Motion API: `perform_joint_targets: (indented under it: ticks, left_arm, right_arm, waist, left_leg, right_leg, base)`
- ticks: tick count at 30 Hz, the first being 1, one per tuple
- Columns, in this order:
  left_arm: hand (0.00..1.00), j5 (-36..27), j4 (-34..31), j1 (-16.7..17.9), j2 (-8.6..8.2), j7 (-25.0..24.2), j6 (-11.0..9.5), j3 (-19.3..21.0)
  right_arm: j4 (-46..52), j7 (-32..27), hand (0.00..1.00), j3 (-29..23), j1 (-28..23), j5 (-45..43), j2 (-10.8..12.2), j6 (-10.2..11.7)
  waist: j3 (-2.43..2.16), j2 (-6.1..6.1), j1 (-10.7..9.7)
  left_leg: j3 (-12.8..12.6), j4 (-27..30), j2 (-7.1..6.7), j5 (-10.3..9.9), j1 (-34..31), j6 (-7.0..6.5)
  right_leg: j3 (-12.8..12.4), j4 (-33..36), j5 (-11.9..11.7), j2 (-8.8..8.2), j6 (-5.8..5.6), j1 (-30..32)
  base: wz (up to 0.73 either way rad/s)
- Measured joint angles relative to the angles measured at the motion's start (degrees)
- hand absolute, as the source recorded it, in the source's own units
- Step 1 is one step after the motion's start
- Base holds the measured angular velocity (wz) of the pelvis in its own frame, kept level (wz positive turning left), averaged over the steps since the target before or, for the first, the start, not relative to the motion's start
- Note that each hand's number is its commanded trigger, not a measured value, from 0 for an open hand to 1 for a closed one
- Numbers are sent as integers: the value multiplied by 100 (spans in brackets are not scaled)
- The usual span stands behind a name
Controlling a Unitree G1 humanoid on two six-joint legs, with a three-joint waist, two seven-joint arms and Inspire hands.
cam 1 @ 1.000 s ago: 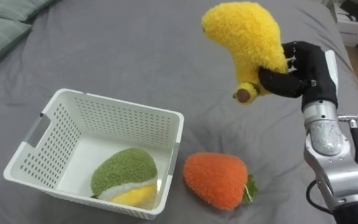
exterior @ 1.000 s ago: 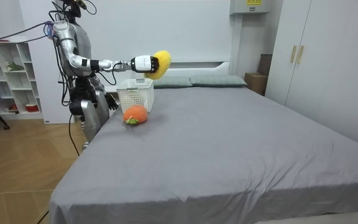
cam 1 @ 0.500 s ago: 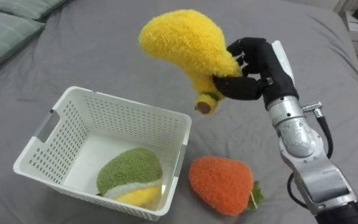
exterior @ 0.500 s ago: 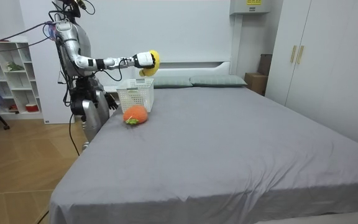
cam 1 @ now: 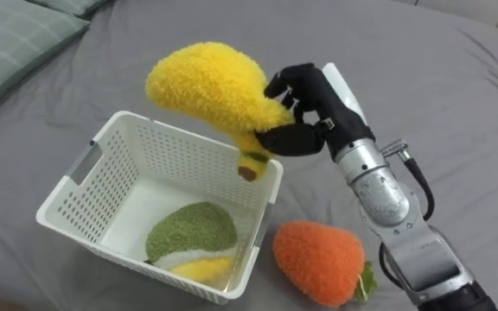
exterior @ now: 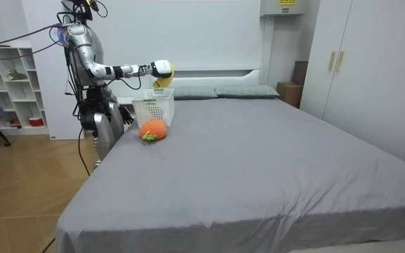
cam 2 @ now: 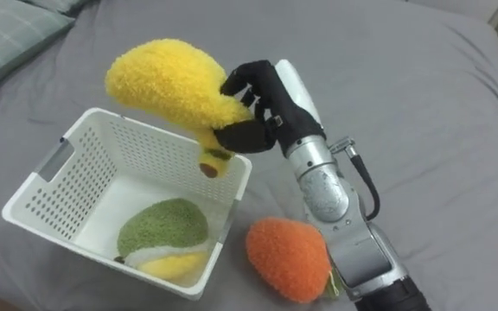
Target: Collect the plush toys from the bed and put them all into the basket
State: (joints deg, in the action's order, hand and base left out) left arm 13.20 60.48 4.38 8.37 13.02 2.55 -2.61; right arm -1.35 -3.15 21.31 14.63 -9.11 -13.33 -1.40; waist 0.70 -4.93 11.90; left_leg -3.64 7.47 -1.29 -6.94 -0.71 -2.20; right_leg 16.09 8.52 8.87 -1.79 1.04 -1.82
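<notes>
Holding: my right hand (cam 1: 305,108) has its fingers and thumb curled round the stalk end of the yellow plush banana (cam 1: 206,86).
Banana: in the air, its stalk tip pointing down over the far right corner of the white basket (cam 1: 102,186).
Basket: on the grey bed (cam 1: 456,86), with a green-and-yellow plush toy (cam 1: 188,238) inside.
Strawberry: the orange plush strawberry (cam 1: 318,263) lies on the bed just beside the basket's right wall, under my forearm.
Stance: I stand at the bed's side near the pillows (cam 1: 7,43), right arm stretched out.

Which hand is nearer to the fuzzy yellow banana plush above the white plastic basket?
Right. The right hand is curled round the fuzzy yellow banana plush, holding it over the white plastic basket. The left hand hangs low at the robot's side, apart from it.
</notes>
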Motion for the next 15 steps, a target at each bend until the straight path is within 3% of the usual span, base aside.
perform_joint_targets:
  ticks: [5,6,8,9,11,15]
  left_arm:
    - [0,34,-3,-66,1,-56,0,-11]
    - [0,38,-13,-67,2,-74,0,-7]
    - [0,49,-57,-84,0,-96,1,0]
    - [0,58,-57,-88,0,-96,1,9]
    - [0,201,-57,-103,9,-90,2,19]
    - [0,275,-58,-113,19,-73,2,7]
  right_arm:
    - [-28,154,97,234,3,14,7,1]
    - [-28,175,73,258,3,14,7,1]
    - [-28,279,48,299,3,-2,6,-23]
    - [-28,299,26,314,3,-15,9,-49]
    - [-29,337,3,387,3,-118,-9,-130]
    - [-70,430,0,480,3,-314,-4,-181]
  waist:
    - [1,-38,150]
    - [2,-42,149]
    - [2,-67,156]
    - [2,-74,184]
    - [16,-120,236]
    - [40,-221,265]
  left_leg:
    - [16,-2,-10,-3,-26,-6]
    - [29,-1,-13,-3,-35,-6]
    - [62,1,-19,-3,-66,-7]
    - [64,0,-19,-3,-66,-7]
    - [88,0,-21,-3,-74,-7]
    - [135,2,-30,-4,-82,-8]
  right_leg:
    - [36,2,0,-13,-1,26]
    - [46,2,0,-14,-1,29]
    - [62,2,0,-14,-1,56]
    - [62,3,0,-12,-1,56]
    - [75,5,0,-10,-1,54]
    - [118,6,-1,-9,-2,51]
  base:
    - [1]
    - [9]
    - [5]
    - [0]
    - [0]
    - [5]
